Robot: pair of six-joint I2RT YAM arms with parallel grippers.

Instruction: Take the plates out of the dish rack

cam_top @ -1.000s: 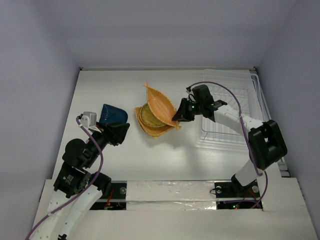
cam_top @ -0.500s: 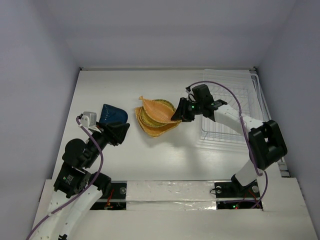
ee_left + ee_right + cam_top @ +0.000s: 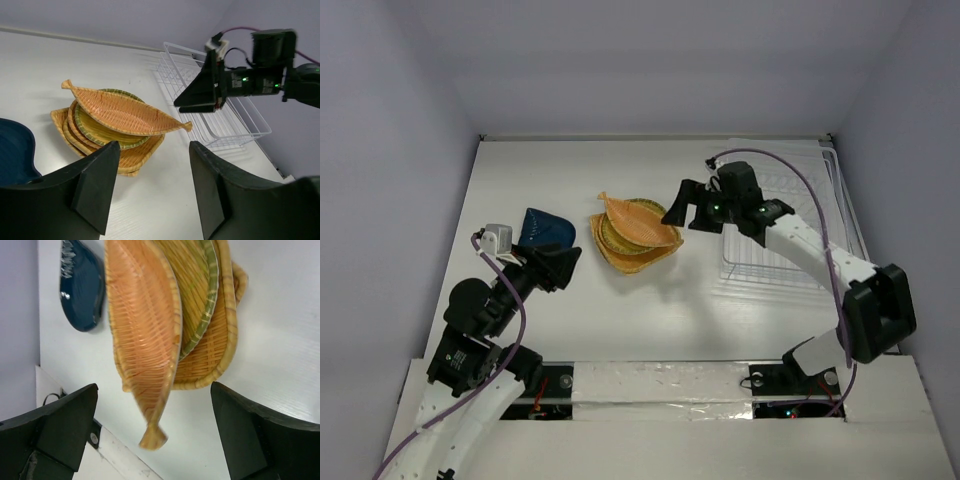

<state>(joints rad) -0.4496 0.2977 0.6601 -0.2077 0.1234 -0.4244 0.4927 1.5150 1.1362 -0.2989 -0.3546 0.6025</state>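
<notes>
Right gripper (image 3: 678, 205) had sprung wide and drawn back, leaving the leaf-shaped plate (image 3: 638, 222) lying atop the woven stack (image 3: 623, 260) at frame centre, left of the dish rack (image 3: 775, 262). Left gripper (image 3: 556, 266) stood partly open and empty beside the blue dish (image 3: 545, 228). The rack looked emptied.

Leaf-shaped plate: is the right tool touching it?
Apart. In the left wrist view the right tool hangs open above the leaf-shaped plate, and a clear gap shows between it and the plate's tip.
</notes>
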